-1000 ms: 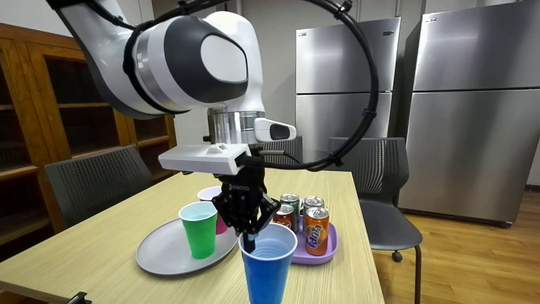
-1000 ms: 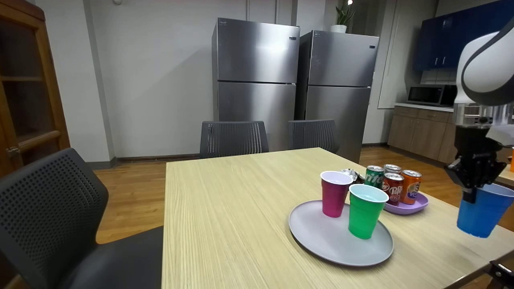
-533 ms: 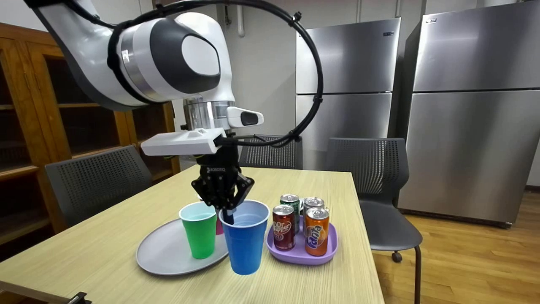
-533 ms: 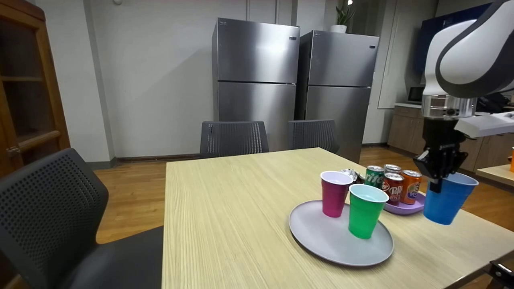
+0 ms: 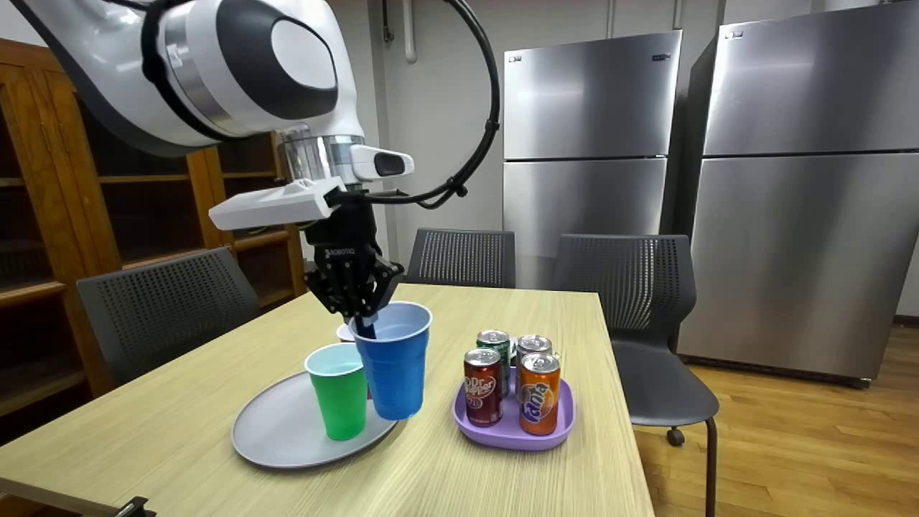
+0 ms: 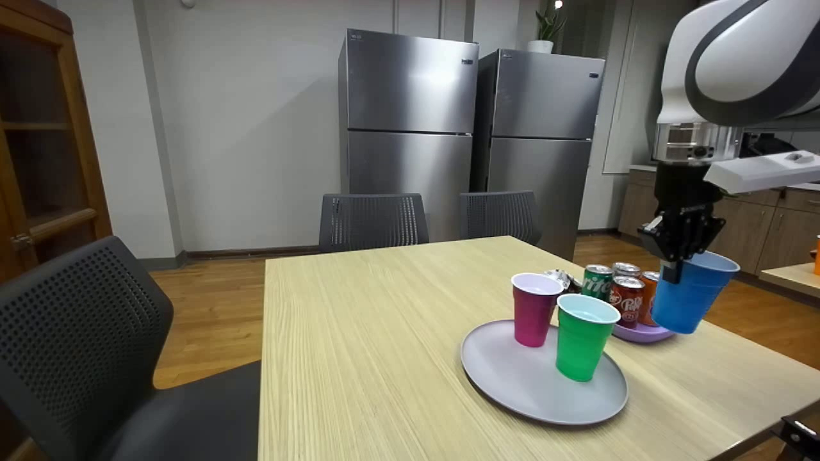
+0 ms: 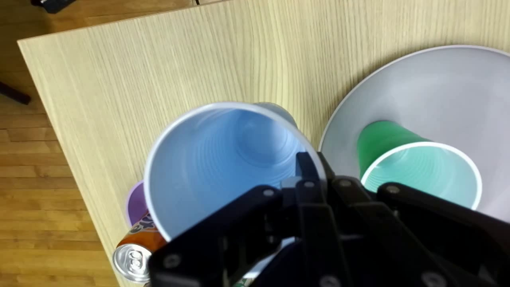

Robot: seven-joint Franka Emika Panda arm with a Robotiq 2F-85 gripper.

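Pinching the rim of a blue plastic cup [image 5: 395, 380], the Robotiq gripper [image 7: 316, 169] clamps the thin wall between its fingers [image 7: 306, 165], one inside the mouth and one outside. Most of the cup hangs below the fingertips, mouth up, above the wood-grain table [image 5: 474, 481]. Past the outer finger in the wrist view, a green cup [image 7: 428, 169] stands on a gray plate [image 7: 446, 95]; past the cup's opposite side, a Fanta can [image 7: 141, 241].
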